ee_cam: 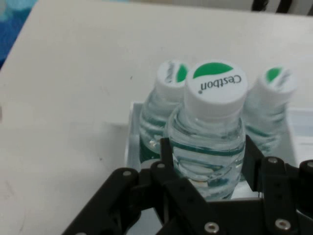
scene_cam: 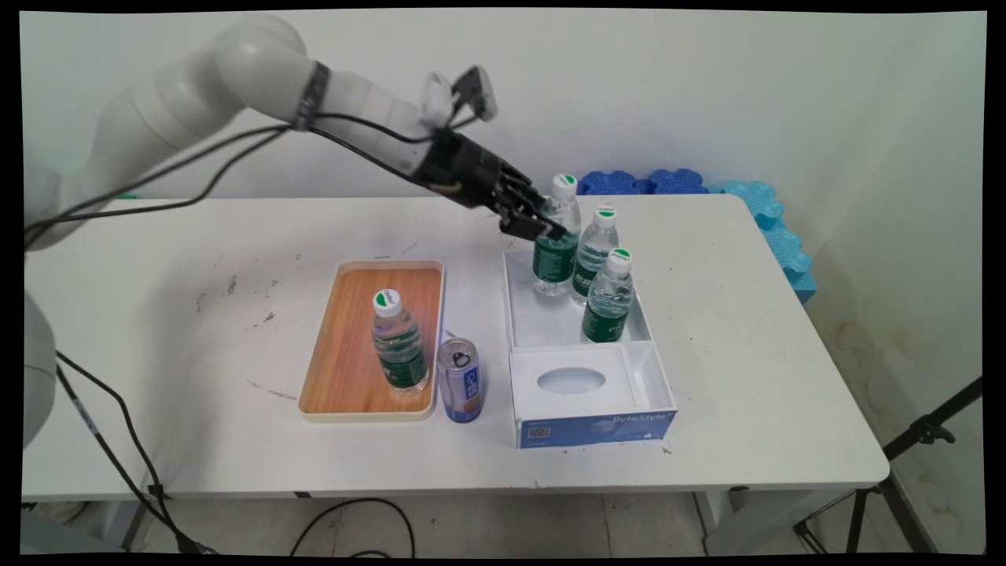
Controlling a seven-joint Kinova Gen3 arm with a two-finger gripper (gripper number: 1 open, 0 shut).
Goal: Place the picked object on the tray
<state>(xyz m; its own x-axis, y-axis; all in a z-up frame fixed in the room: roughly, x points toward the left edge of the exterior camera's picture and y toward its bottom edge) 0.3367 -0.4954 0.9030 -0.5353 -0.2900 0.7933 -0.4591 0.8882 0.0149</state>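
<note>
Hand view: gripper (ee_cam: 205,169) closed round rearmost water bottle (ee_cam: 208,132) inside white box (scene_cam: 550,318); two more bottles (scene_cam: 607,295) beside it.

A robotics lab or test room, plainly. A white table (scene_cam: 707,409) stands against a bare white wall (scene_cam: 707,86), with the cabled robot arm (scene_cam: 236,86) reaching over it. Blue foam pieces (scene_cam: 754,204) lie behind the table, a black tripod leg (scene_cam: 919,436) to its right.

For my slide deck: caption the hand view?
Claw closed around a capped water bottle, two more bottles behind.
</note>
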